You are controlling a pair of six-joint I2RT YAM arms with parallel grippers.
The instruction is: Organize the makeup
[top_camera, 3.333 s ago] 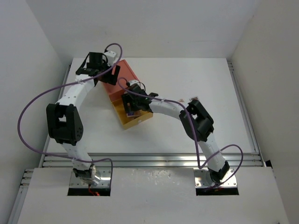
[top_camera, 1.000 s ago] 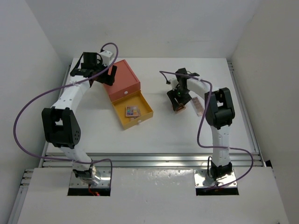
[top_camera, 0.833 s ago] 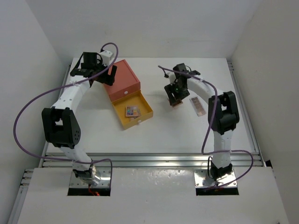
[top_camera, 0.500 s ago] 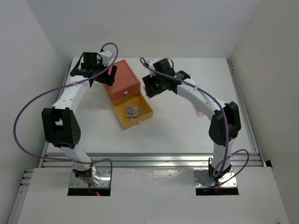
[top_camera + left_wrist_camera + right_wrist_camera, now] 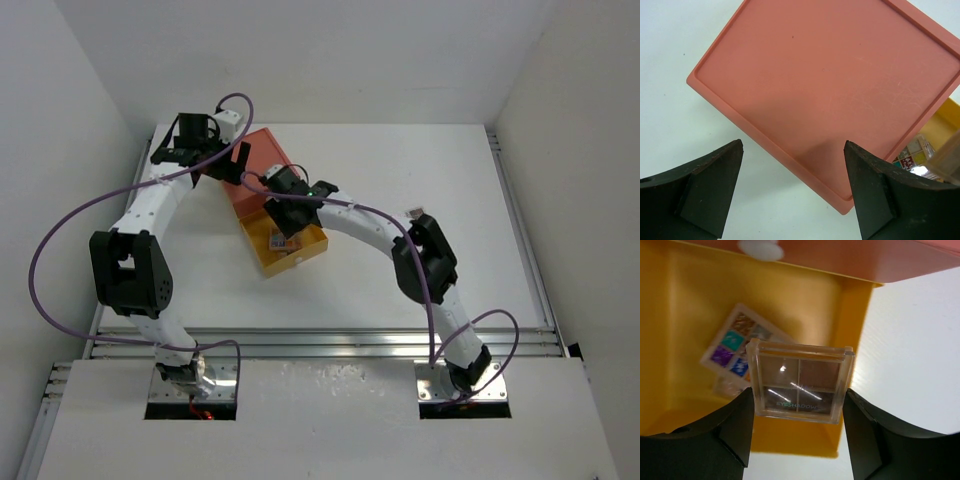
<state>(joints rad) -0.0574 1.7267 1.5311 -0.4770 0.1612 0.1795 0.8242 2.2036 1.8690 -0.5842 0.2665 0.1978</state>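
My right gripper (image 5: 799, 401) is shut on a clear-cased brown eyeshadow palette (image 5: 799, 382), with a finger against each side. It hangs over the open yellow drawer (image 5: 690, 300), where a multicoloured palette (image 5: 730, 342) lies flat. From above, the right gripper (image 5: 288, 222) is over that drawer (image 5: 312, 243). My left gripper (image 5: 793, 150) stands open, empty, over the near corner of the orange box lid (image 5: 830, 75); in the top view it (image 5: 215, 160) is at the box's far-left side. No brushes or pencils show.
The orange box (image 5: 265, 162) sits at the back left with its drawer pulled out toward the front. A small pinkish palette (image 5: 415, 212) peeks out beside the right arm's elbow. A white knob (image 5: 760, 249) marks an upper drawer front.
The right arm has swung from the right side of the table leftward, carrying the brown palette over the open drawer. The left arm has stayed put.
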